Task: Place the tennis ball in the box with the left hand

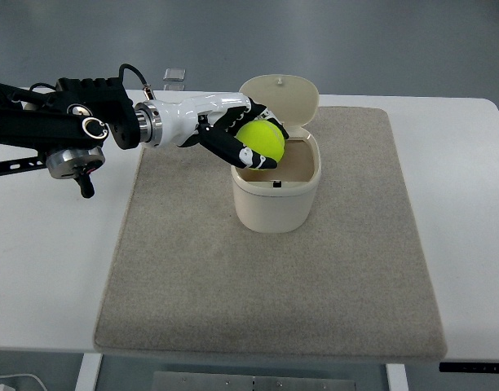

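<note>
I count one bright yellow-green felt tennis ball (262, 140), one cream plastic box (276, 193) with its round hinged lid (280, 98) flipped up, and one grey-beige fabric mat (274, 269) spread over the white table (46, 269). Only one of my hands shows: my left hand (225, 130), white shell with black fingers (233, 149), reaching in from nine o'clock on its black arm (58, 126).

My fingers are curled around the tennis ball, gripping it from its nine o'clock side, with one finger wrapped beneath it. The ball sits in my grasp over the box's rim at about ten o'clock of the opening, partly above the tan interior, not resting inside.

The box stands upright on the mat, a little toward twelve o'clock from the mat's middle. Its lid stands at twelve o'clock of the opening, just beside the ball. A small clear object (175, 76) lies on the table near twelve o'clock of my wrist, well apart from the box; I cannot tell what it is.
</note>
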`<state>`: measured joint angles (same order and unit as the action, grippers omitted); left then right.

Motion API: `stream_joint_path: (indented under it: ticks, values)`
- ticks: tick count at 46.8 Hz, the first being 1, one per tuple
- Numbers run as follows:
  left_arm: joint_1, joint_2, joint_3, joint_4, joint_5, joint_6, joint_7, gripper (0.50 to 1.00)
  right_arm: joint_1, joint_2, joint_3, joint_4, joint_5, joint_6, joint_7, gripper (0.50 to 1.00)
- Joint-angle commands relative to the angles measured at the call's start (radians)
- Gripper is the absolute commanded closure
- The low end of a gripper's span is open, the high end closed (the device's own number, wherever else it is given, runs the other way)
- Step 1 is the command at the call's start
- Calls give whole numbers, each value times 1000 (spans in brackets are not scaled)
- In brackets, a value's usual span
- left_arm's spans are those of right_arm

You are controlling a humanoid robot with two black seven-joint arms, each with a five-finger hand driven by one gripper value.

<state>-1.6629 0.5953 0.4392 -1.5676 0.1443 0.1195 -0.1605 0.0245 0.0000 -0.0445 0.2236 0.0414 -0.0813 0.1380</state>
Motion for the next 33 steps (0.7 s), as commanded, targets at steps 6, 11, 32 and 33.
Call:
stream_joint_path:
  ticks: [6, 11, 32, 33]
  values:
    - [0, -2, 0, 0, 0, 0, -1, 763, 0, 0, 0, 0, 0, 0, 0, 562]
    - [5, -11, 0, 0, 0, 12, -1, 729, 0, 0, 0, 0, 0, 0, 0, 562]
    - [6, -20, -8, 0, -2, 23, -1, 688, 0, 0, 0, 0, 0, 0, 0, 562]
    - [6, -20, -10, 0, -2, 23, -1, 688, 0, 0, 0, 0, 0, 0, 0, 562]
